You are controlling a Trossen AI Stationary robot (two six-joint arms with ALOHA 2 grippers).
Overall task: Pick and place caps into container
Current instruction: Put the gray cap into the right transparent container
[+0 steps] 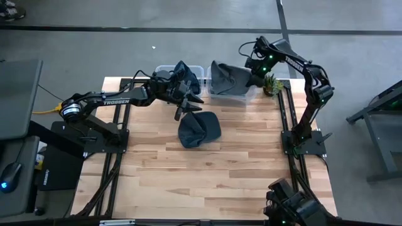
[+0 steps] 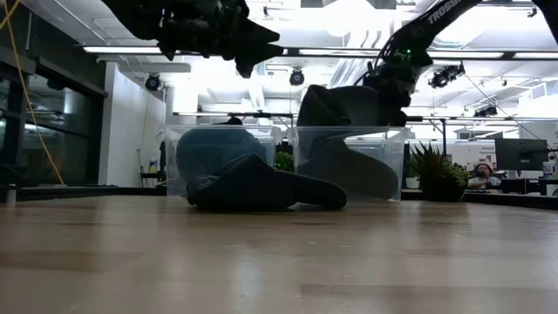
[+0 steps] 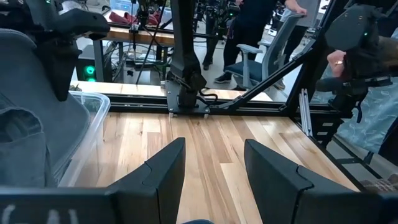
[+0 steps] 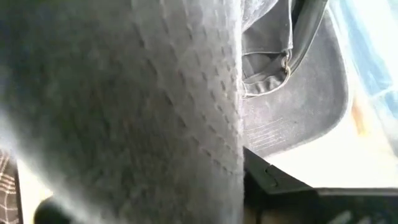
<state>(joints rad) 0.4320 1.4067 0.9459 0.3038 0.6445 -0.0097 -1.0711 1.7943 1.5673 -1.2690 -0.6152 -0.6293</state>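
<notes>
Two clear bins [image 1: 245, 97] are each holding one cap [image 1: 227, 78], a third cap [image 1: 198, 129] lying on the table [image 1: 207, 176], left gripper [image 1: 187, 105] gaping empty, right gripper [image 1: 254, 78] pinching the grey cap.

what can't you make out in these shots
- Right gripper, high view: fingertips buried in the grey cap over the right bin.
- Right wrist view: cap fabric fills the frame, bin hidden.
- Left bin, high view: contents partly covered by the left gripper.
</notes>
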